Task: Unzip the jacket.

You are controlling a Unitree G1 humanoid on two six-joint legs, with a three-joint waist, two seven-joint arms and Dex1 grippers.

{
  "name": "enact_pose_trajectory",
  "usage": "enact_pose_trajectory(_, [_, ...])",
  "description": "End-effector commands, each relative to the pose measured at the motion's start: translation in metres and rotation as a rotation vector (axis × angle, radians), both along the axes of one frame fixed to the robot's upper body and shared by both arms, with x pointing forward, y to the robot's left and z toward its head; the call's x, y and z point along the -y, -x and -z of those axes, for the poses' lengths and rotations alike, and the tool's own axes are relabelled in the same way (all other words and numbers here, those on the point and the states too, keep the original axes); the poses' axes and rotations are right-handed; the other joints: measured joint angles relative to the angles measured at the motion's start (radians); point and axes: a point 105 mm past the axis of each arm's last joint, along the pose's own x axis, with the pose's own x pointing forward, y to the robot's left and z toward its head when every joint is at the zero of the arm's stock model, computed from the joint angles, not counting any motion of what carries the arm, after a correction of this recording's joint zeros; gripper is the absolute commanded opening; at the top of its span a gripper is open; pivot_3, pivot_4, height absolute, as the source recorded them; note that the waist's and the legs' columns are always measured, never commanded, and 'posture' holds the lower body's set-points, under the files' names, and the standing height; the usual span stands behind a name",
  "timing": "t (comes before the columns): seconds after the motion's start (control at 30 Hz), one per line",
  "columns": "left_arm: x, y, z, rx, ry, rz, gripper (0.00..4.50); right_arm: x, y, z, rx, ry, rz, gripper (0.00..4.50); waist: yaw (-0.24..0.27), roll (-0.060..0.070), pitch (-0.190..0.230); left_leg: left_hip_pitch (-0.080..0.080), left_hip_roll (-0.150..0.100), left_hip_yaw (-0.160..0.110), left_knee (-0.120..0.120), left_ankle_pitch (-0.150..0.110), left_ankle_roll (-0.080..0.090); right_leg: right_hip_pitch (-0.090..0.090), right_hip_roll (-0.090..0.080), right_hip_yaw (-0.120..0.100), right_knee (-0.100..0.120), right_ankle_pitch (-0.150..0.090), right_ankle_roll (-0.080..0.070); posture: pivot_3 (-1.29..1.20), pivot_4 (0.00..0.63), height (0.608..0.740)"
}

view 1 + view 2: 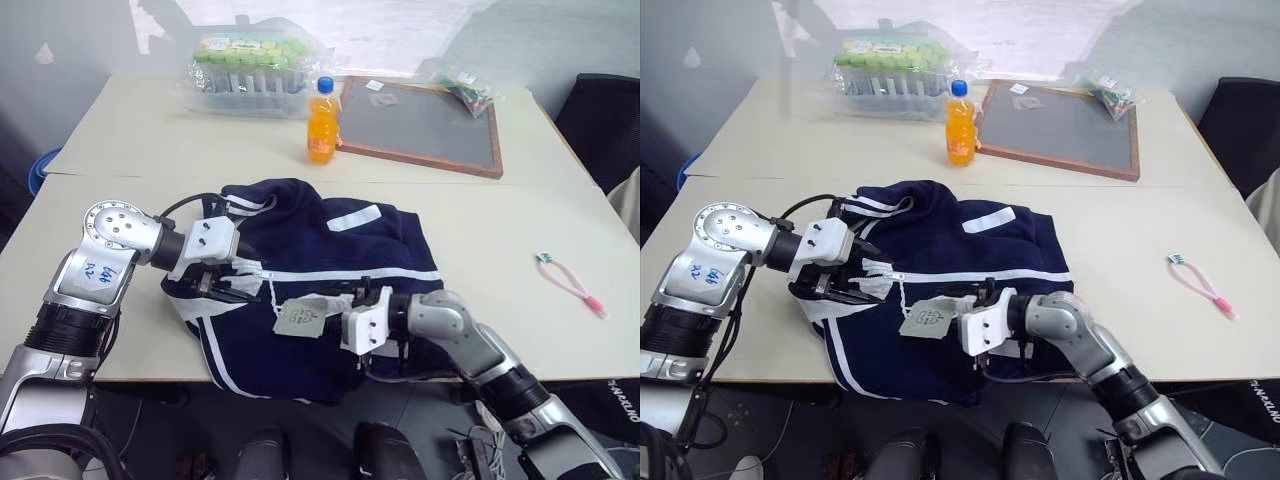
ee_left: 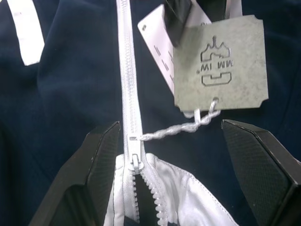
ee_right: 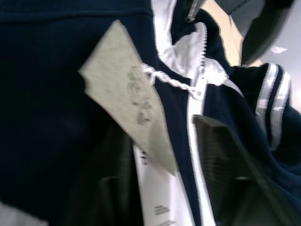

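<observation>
My left hand stood spread astride the jacket zipper pull (barely started), while my right hand pinched the tags; pulling steadily along the teeth seemed best.

A jacket lies on the near table's front edge. Behind it stands a bottle, a tube rack to its left, a board to its right.
</observation>
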Motion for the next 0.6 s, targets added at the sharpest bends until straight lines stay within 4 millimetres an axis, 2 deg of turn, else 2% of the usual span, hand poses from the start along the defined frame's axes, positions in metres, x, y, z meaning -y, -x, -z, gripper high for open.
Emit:
enact_pose_trajectory(0.03, [-0.002, -0.004, -0.009, 0.043, 0.009, -0.015, 3.63, -0.001, -0.003, -0.007, 0.038, -0.031, 0.003, 0.52, 0.001, 0.0, 0.0, 0.0, 0.0, 0.0, 0.0, 0.0, 0.0, 0.0, 0.0, 0.0, 0.0, 0.0, 0.0, 0.0, 0.15, 0.74])
enact_pose_trajectory(0.07, [-0.004, -0.006, -0.008, 0.044, 0.009, -0.024, 3.63, 0.001, -0.005, -0.006, 0.033, -0.04, 0.02, 0.15, 0.0, 0.0, 0.0, 0.0, 0.0, 0.0, 0.0, 0.0, 0.0, 0.0, 0.0, 0.0, 0.0, 0.0, 0.0, 0.0, 0.15, 0.74])
enact_pose_trajectory(0.1, [-0.005, -0.007, -0.007, 0.044, 0.01, -0.037, 3.63, 0.004, -0.006, -0.007, 0.032, -0.047, 0.036, 0.07, 0.0, 0.0, 0.0, 0.0, 0.0, 0.0, 0.0, 0.0, 0.0, 0.0, 0.0, 0.0, 0.0, 0.0, 0.0, 0.0, 0.15, 0.74])
enact_pose_trajectory(0.27, [-0.013, -0.021, 0.004, 0.06, 0.017, -0.106, 3.63, 0.021, -0.011, -0.011, 0.031, -0.086, 0.123, 0.07, 0.002, 0.0, 0.0, 0.0, 0.0, 0.0, 0.0, 0.0, 0.0, 0.0, 0.0, 0.0, 0.0, 0.0, 0.0, 0.0, 0.15, 0.74])
enact_pose_trajectory(0.43, [-0.012, -0.03, 0.029, 0.049, -0.007, -0.11, 3.63, 0.04, -0.015, -0.032, 0.041, -0.173, 0.238, 0.07, 0.003, 0.0, 0.0, 0.0, 0.0, 0.0, 0.0, 0.0, 0.0, 0.001, 0.0, 0.0, 0.0, 0.0, 0.0, 0.0, 0.15, 0.74])
enact_pose_trajectory(0.6, [-0.006, -0.055, 0.045, 0.067, 0.046, -0.184, 3.63, 0.051, -0.017, -0.045, 0.038, -0.22, 0.319, 0.07, 0.007, 0.0, 0.0, 0.0, 0.0, 0.0, 0.0, 0.0, 0.0, 0.001, 0.0, -0.001, 0.0, 0.0, 0.0, 0.0, 0.15, 0.74])
